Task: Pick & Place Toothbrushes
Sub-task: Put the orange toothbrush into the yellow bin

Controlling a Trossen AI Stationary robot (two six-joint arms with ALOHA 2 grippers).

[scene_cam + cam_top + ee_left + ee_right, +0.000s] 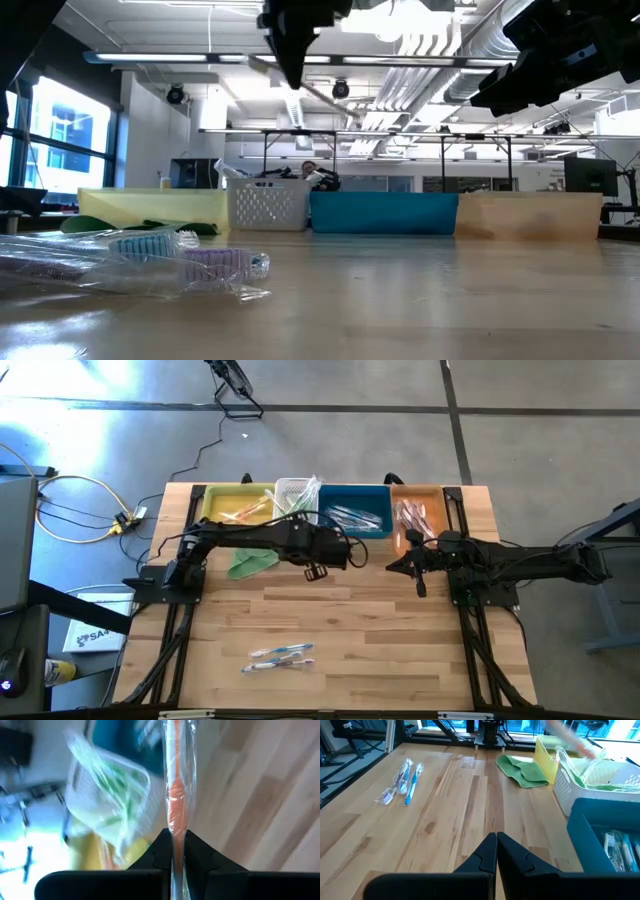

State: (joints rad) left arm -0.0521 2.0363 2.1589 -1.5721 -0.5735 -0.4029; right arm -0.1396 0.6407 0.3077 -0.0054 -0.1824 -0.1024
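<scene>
My left gripper [175,841] hangs high over the table's far middle [316,568] and is shut on an orange toothbrush [175,795] in a clear wrapper. In the low view this brush [325,95] shows as a thin slanted stick under the gripper [293,55]. Three wrapped toothbrushes, two blue-white and one purple-white, lie flat near the table's near edge [404,780] [150,262]. More toothbrushes lie in the yellow bin [240,508], white basket [297,495], blue bin [355,515] and orange bin [418,520]. My right gripper [496,839] is shut and empty and waits near the orange bin [415,567]. My left gripper pinches the orange toothbrush's handle [175,827], wrapper and all, between its two fingertips. The fingers come from above and lie across the brush. The brush is lifted clear of the table and slants a little, sticking out on both sides of the fingers.
A folded green cloth [250,563] lies on the table in front of the yellow bin [522,770]. The four bins line the far edge. Bare wood stretches between the bins and the three loose brushes. Cables lie on the floor to the left.
</scene>
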